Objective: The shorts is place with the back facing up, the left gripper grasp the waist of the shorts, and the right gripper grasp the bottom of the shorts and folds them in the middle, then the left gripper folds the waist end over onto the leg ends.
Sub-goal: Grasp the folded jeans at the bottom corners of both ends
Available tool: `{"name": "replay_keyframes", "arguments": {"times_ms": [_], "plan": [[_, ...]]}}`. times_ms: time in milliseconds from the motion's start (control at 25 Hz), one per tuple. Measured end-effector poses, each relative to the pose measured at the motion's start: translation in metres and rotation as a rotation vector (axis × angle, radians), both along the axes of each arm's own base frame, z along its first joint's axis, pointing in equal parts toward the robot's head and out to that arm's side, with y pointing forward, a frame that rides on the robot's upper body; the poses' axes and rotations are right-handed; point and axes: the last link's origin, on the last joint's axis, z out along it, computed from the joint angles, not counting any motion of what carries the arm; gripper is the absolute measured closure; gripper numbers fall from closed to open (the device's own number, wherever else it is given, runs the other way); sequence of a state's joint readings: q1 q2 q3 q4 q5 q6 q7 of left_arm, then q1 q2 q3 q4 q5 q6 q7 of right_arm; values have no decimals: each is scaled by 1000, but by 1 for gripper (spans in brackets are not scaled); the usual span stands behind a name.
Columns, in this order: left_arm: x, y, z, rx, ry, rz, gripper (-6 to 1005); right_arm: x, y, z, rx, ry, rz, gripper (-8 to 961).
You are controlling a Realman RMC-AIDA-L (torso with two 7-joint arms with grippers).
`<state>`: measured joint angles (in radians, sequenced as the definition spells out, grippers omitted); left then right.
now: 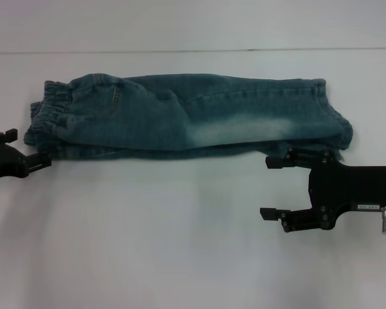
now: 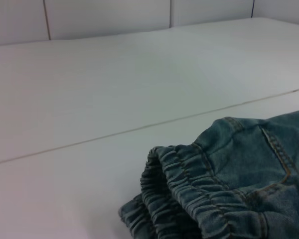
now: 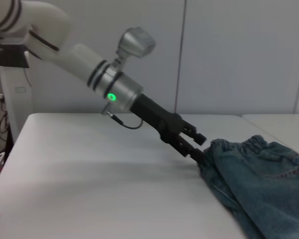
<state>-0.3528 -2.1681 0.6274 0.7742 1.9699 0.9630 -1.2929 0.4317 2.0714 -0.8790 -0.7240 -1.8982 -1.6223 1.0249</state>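
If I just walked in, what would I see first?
The shorts, folded lengthwise, stretch across the middle of the white table. The left gripper touches the ruffled waist at one end, and the right gripper is open at the leg end.

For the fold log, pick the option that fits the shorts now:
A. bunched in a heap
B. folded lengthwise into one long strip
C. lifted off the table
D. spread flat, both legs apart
B: the shorts lie as one long doubled strip on the table, elastic waist toward the left gripper.
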Motion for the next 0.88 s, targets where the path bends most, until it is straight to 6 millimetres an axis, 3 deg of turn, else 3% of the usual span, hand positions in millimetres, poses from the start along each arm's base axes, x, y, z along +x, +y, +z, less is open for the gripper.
{"name": "replay_keyframes", "arguments": {"times_ms": [880], "plan": [[7, 18, -22, -55, 73, -29, 157, -1, 1, -5, -4, 5, -19, 59]]}}
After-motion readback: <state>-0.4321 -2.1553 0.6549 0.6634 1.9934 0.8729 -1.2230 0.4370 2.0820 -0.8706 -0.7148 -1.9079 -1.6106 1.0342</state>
